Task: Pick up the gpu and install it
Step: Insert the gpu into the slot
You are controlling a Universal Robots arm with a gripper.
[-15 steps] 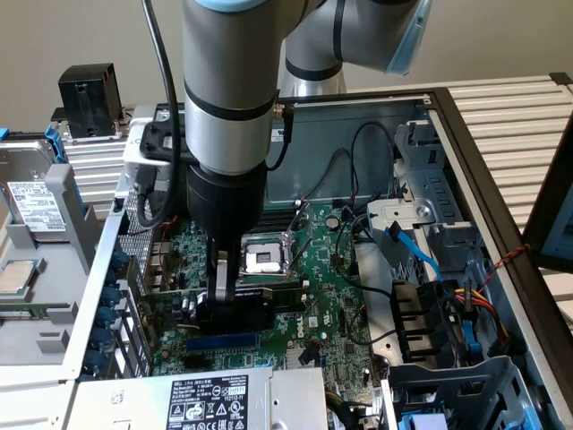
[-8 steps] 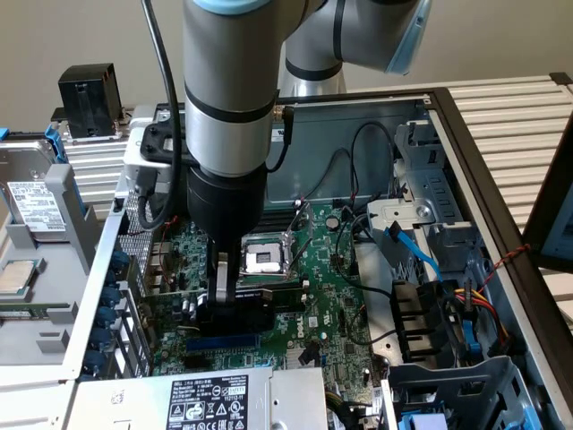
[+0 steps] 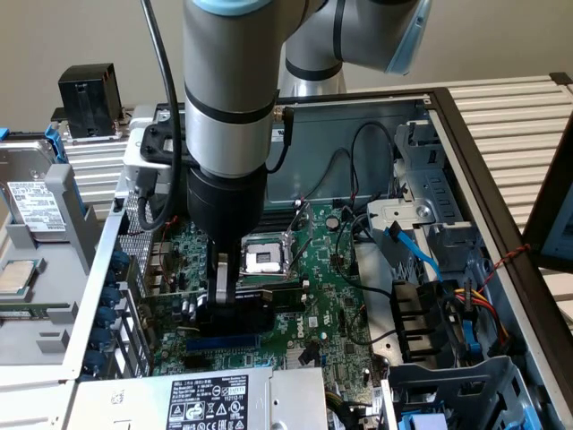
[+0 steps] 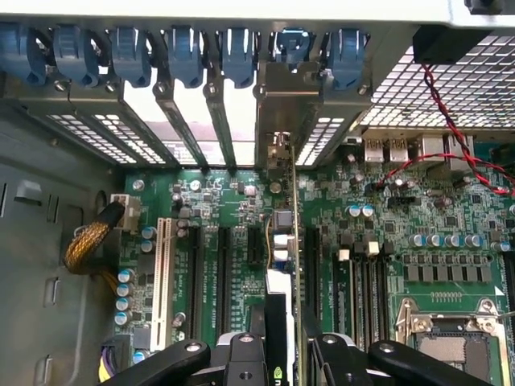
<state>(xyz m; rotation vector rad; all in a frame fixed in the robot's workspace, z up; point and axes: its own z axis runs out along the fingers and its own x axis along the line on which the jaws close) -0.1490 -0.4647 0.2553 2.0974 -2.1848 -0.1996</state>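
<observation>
end effector (image 3: 228, 305) is clamped on the gpu (image 3: 279, 296), low inside the open case (image 3: 466, 152). The wrist view shows fingers (image 4: 241, 358) on both faces of the card, pinching the black shroud.

gpu (image 4: 278, 314) stands on edge over the motherboard (image 3: 340, 296). In the exterior view it sits on the near side of the CPU socket (image 3: 266, 258) and just on the far side of the blue slot (image 3: 224, 343). Its silver bracket (image 4: 286, 100) points at the case's rear slot openings under the row of blue clips (image 4: 233, 52). Can't tell whether the edge connector is in a slot or just above it.

Handling, my read:
- Small, short card, so likely light. Weight isn't the issue.
- Board and shroud are stiff, with no flex to absorb misalignment. Any tilt goes straight into the connector.
- Fragile where it matters: bare PCB, small parts and the gold edge. Keep the pads off those.
- The shroud is smooth plastic and probably a bit slippery, so the card could pivot in the grip under a push.
- The best hold looks like the current one: across the thickness, on the shroud, near mid-length, with the bracket end and bottom edge free.
- The bracket is thin sheet metal and will snag the rear frame if it's off-line.
- Neighbouring slots (image 4: 197, 273) and capacitors sit close on both sides, so there's little room for sideways error.
</observation>
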